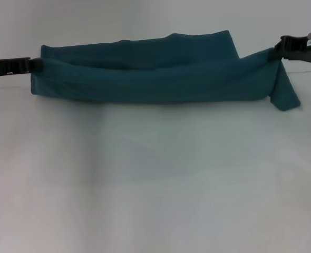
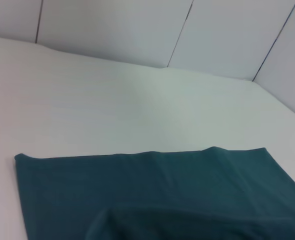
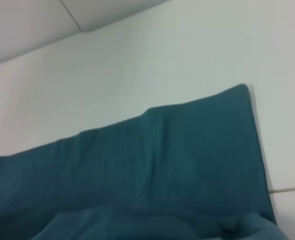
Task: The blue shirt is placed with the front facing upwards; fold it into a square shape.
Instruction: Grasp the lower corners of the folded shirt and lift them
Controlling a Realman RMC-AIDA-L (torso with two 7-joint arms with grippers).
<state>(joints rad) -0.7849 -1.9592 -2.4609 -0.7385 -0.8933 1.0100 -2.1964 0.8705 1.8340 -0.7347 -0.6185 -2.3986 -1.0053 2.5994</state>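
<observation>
Stretching between both arms, blue shirt (image 1: 155, 74) lifted in a long folded band above white table (image 1: 155, 184), left gripper (image 1: 33, 65) clamped on one end, right gripper (image 1: 278, 52) clamped on the other, loose corner hanging.

One blue shirt (image 1: 155, 74) is held stretched over one white tabletop (image 1: 155, 184). Two claws are showing: the left claw (image 1: 35, 65) at nine o'clock, the right claw (image 1: 275, 52) at three o'clock.

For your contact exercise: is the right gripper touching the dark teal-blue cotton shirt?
Touching. The head view shows the right gripper meeting the dark teal-blue cotton shirt at its lifted right end.
</observation>
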